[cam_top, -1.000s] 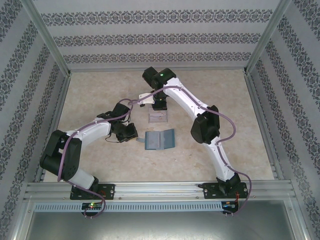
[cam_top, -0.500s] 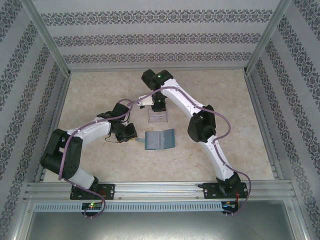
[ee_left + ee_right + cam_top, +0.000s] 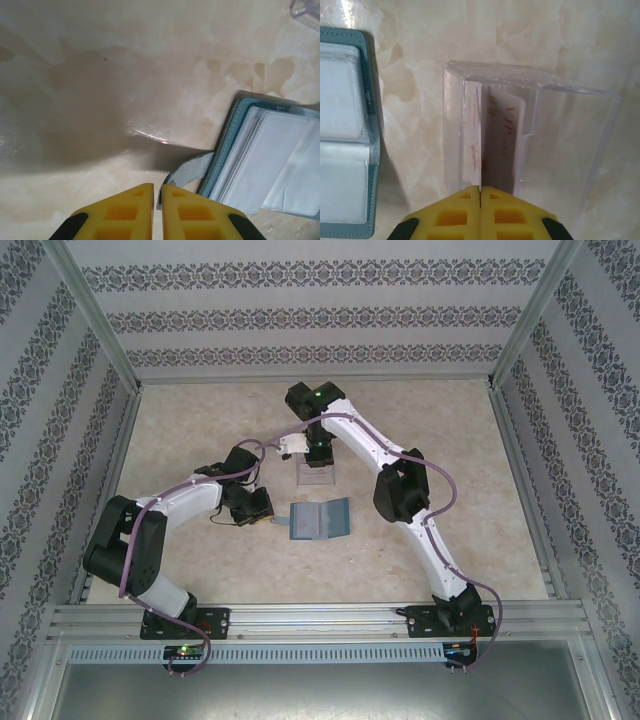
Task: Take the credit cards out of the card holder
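Observation:
The teal card holder [image 3: 318,520] lies open on the table, its clear inner pockets [image 3: 272,160] facing up. My left gripper [image 3: 157,192] is at its left edge [image 3: 272,518], slightly open over the holder's thin grey-blue tab [image 3: 192,172]. My right gripper [image 3: 481,192] hangs over the clear plastic tray [image 3: 316,476] behind the holder. It is shut on the near edge of a pale credit card with red print, which reaches down into the tray. A dark credit card with VIP lettering is right beside it in the tray.
The clear tray's wall [image 3: 530,82] surrounds both cards, and its corner [image 3: 307,9] shows in the left wrist view. The open holder [image 3: 345,135] lies just in front of the tray. Metal rails [image 3: 300,620] and patterned walls enclose the marbled table [image 3: 200,430].
The right arm's elbow has drifted slightly left while its gripper stays over the tray. The left arm and the holder have not moved.

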Motion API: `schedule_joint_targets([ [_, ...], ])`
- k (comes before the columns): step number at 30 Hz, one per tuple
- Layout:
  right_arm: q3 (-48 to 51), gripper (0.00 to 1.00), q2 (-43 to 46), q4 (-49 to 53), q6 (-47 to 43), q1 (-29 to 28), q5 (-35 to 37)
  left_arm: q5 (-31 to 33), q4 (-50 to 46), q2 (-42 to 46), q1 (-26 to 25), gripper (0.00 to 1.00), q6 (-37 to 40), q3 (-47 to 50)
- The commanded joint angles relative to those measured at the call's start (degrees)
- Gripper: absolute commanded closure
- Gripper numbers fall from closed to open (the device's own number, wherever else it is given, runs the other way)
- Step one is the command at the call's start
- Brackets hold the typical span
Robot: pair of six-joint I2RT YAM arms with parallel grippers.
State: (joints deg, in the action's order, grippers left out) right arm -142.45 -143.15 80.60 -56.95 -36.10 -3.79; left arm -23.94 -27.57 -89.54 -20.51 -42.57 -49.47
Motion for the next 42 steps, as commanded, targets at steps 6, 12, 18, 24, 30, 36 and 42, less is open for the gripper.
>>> schedule_joint_targets([
  [6,-2.2,0.88,-2.0,0.9,1.4,0.4,0.0,-0.5,-1.5,-0.8,0.8,0.88,0.1,-1.0],
  [12,-2.2,0.81,0.0,-2.2,1.6,0.9,2.6,-0.6,-1.3,-1.1,0.8,0.88,0.2,-1.2],
  [18,-2.2,0.79,0.3,-3.7,1.5,0.9,4.2,-0.8,-1.1,-1.3,0.8,0.88,0.2,-1.2],
  [24,-2.0,0.77,1.7,-3.5,2.3,0.8,3.3,-1.3,-1.3,-0.9,0.8,0.88,0.9,-1.7],
  [30,4.8,0.77,7.9,-9.9,7.1,0.9,2.4,-1.9,-1.3,-0.5,0.8,0.88,2.0,-2.9],
  [36,15.7,0.76,15.8,-20.0,18.4,1.1,1.7,-2.3,-1.4,-0.6,0.8,0.88,2.8,-4.4],
  [42,28.4,0.75,24.7,-29.1,34.9,1.1,0.0,-3.2,-1.1,-1.3,0.6,0.88,3.7,-5.4],
])
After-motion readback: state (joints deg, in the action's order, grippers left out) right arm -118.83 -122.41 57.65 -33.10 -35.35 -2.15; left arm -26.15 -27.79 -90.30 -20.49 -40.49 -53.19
